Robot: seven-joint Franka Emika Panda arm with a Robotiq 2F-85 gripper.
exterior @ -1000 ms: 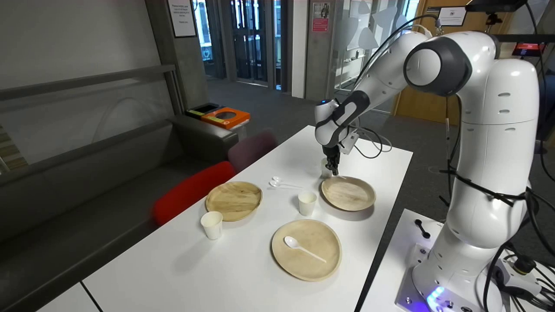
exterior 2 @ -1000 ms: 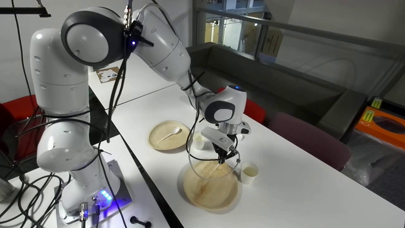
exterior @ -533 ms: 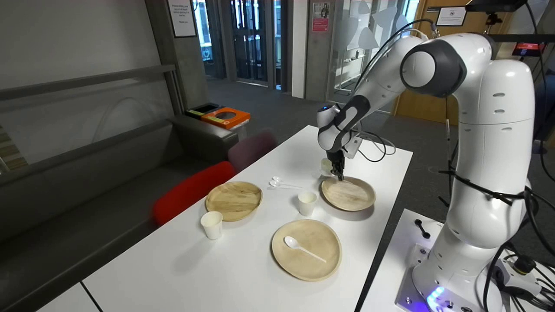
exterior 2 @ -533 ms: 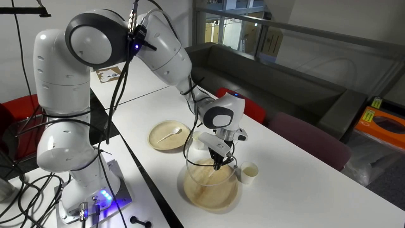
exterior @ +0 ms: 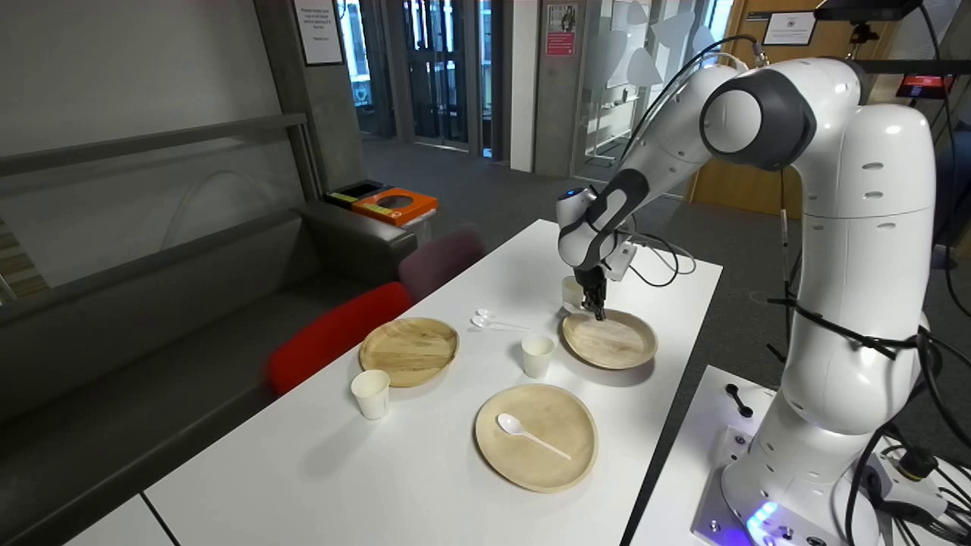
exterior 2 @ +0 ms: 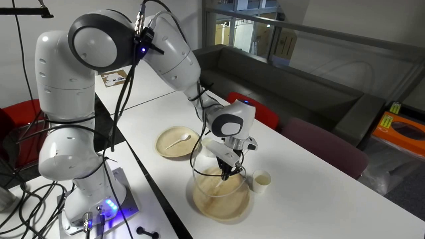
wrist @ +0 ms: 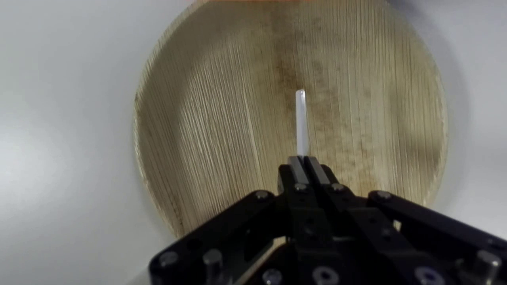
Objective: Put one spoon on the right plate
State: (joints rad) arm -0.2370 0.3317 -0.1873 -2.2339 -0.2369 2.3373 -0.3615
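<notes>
A thin white spoon [wrist: 302,122] is pinched in the hand [wrist: 304,160], and one end is held over the round tan plate [wrist: 214,138].

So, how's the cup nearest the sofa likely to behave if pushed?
The cup would probably tip easily: its base looks narrower than its mouth. Its thin-looking rim suggests it's light and might dent. Knocked over, its round, tapered body could roll.
</notes>
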